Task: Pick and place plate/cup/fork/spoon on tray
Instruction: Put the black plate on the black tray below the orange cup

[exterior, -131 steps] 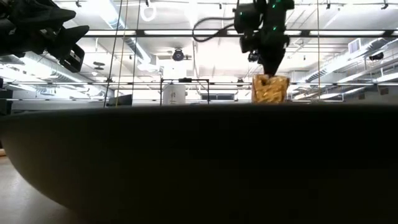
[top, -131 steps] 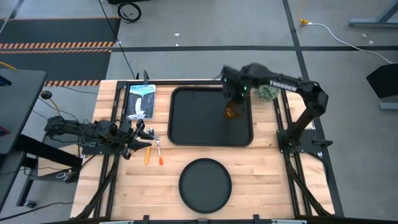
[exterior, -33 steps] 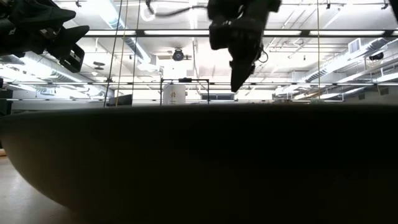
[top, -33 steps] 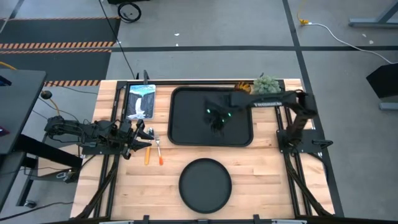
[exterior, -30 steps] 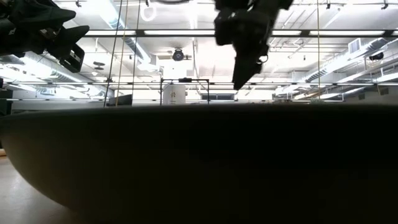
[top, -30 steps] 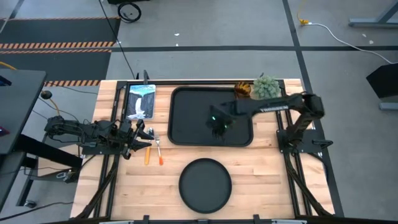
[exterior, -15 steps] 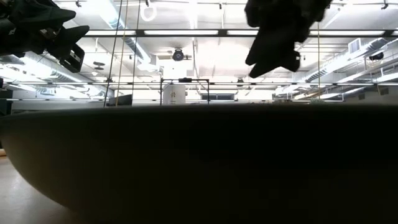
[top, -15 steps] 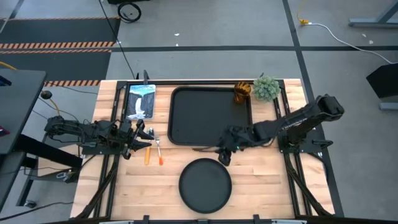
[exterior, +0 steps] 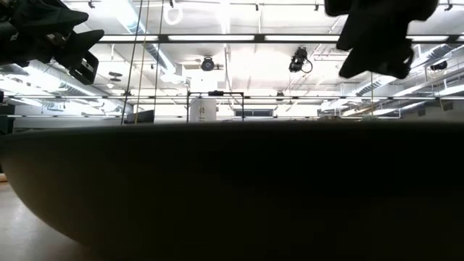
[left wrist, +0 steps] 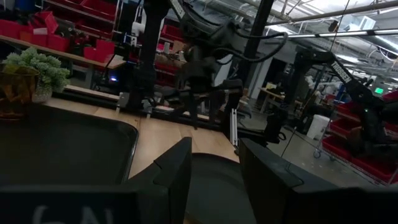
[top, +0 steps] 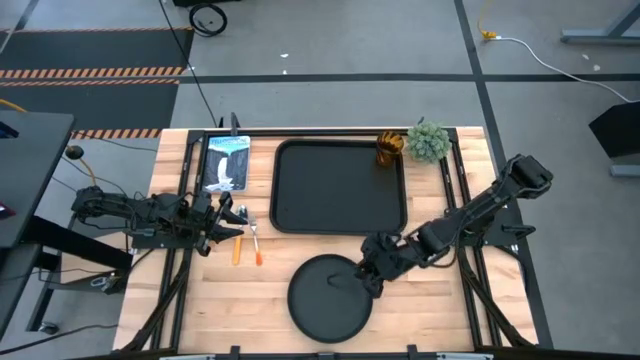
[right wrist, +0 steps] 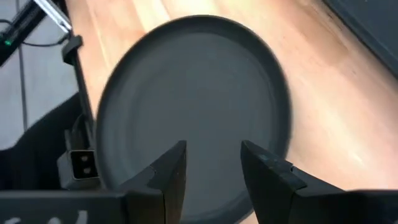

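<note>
The round black plate lies flat on the wood near the table's front edge, and its dark rim fills the low view. My right gripper hovers open above the plate's far right part, a finger on each side of the view, clear of it. The amber cup stands in the far right corner of the black tray. The fork and spoon lie side by side on the wood left of the tray. My left gripper waits open beside them.
A green plant stands just right of the cup, off the tray. A white and blue packet lies at the far left. Black rails run along the table's sides. Bare wood shows on both sides of the plate.
My right gripper has swung from above the middle of the tray toward the table's near edge and now hangs over the plate's far right part, fingers wider apart than before. The cup stays in the tray's far right corner.
</note>
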